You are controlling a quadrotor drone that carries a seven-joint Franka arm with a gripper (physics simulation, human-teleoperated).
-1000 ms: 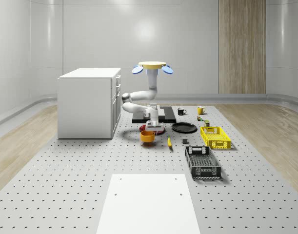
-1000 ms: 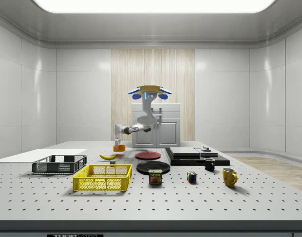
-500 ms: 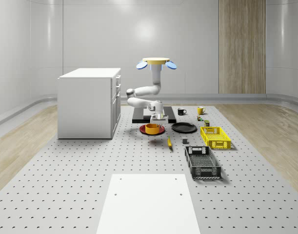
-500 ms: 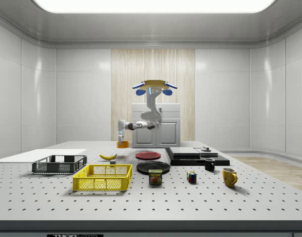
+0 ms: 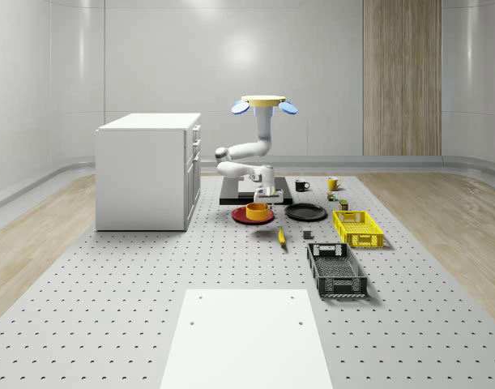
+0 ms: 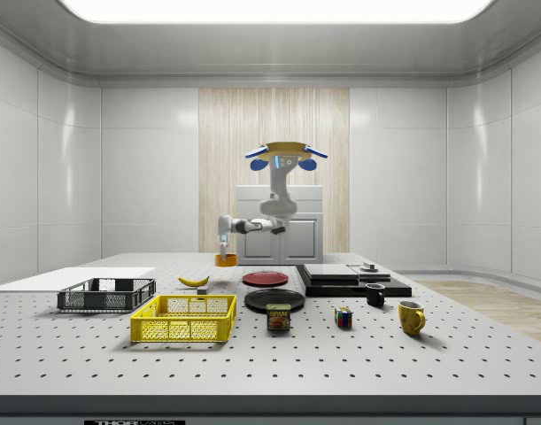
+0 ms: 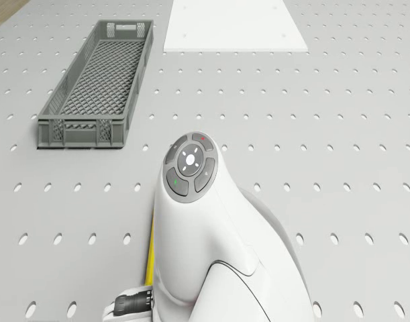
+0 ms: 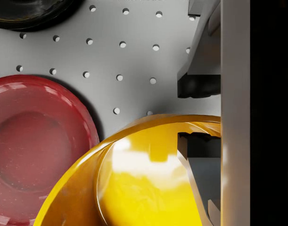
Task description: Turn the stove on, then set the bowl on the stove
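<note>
The orange-yellow bowl [image 5: 258, 210] hangs in the air in front of the red plate [image 5: 252, 216], held by its rim in my gripper [image 5: 267, 195]. In the wrist view the rim of the bowl [image 8: 148, 179] runs between the two dark pads [image 8: 198, 86], so the gripper [image 8: 200, 115] is shut on it, with the red plate [image 8: 30, 146] beside it. The black stove [image 5: 255, 193] lies just behind the plate; in the side view the stove [image 6: 352, 280] is to the right of the bowl [image 6: 224, 259]. The drone [image 5: 263, 103] hovers above the stove's near edge.
A white cabinet [image 5: 146, 170] stands at the whole-scene view's left. A black plate [image 5: 305, 212], banana [image 5: 281, 236], yellow crate [image 5: 357, 228] and grey crate [image 5: 336, 269] lie to the right. Two mugs [image 5: 301, 185] sit behind. A white sheet [image 5: 247, 336] lies at the front.
The bowl has been lifted from the table in front of the red plate and carried a little nearer to it, toward the stove. Drone and arm shifted the same way.
</note>
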